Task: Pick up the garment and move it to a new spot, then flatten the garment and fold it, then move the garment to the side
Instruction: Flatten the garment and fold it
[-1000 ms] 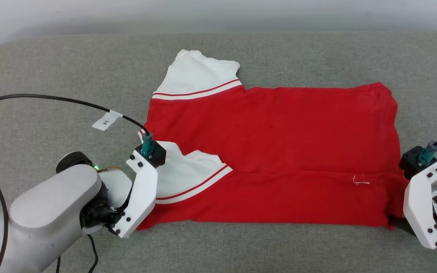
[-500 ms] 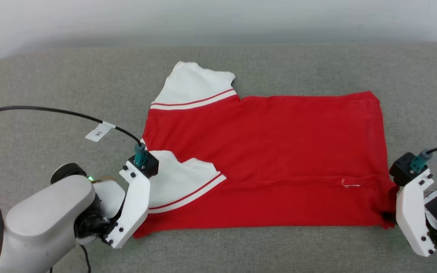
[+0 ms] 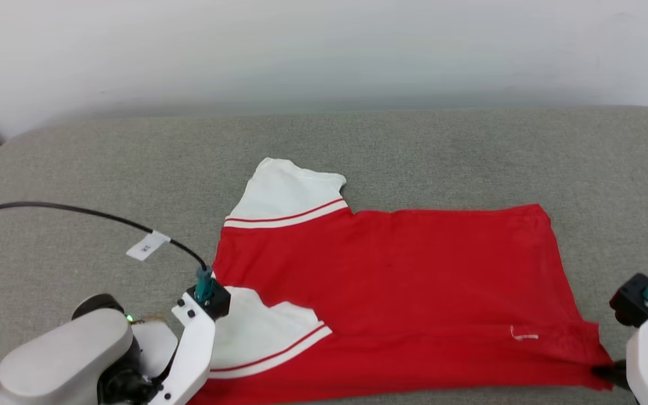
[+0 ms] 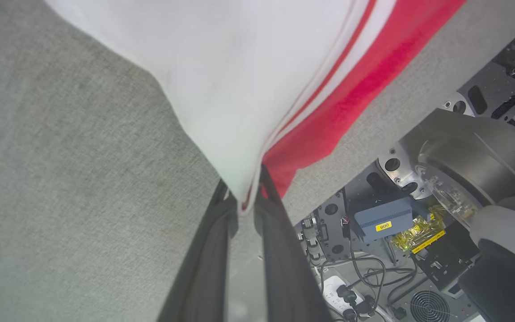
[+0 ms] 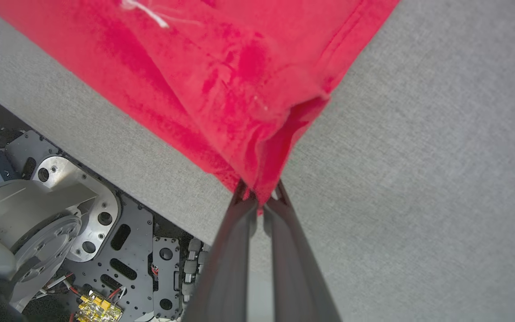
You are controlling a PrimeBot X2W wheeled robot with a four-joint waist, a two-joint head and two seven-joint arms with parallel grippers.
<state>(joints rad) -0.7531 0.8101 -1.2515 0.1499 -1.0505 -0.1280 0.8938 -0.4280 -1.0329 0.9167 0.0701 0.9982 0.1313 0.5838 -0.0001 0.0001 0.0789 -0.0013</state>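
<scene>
A red jersey-style T-shirt (image 3: 403, 281) with white short sleeves trimmed in red stripes lies spread back-up on a grey woven fabric surface (image 3: 414, 146), close to its near edge. The sleeves are toward the robot's left, and the near sleeve is folded over the red body. The left gripper (image 4: 245, 197) is clenched on that white sleeve's corner. The right gripper (image 5: 259, 193) pinches the shirt's near right hem corner.

Red jersey-style T-shirt (image 3: 414, 281) lies spread on grey fabric-covered surface (image 3: 414, 152), close to surface's front edge. Back-left sleeve (image 3: 287, 194) sticks out twd rear; front-left sleeve (image 3: 256, 332) lies folded over shirt body. L gripper (image 4: 244, 197) pinches front-left corner, R gripper (image 5: 259, 190) pinches front-right corner.
</scene>
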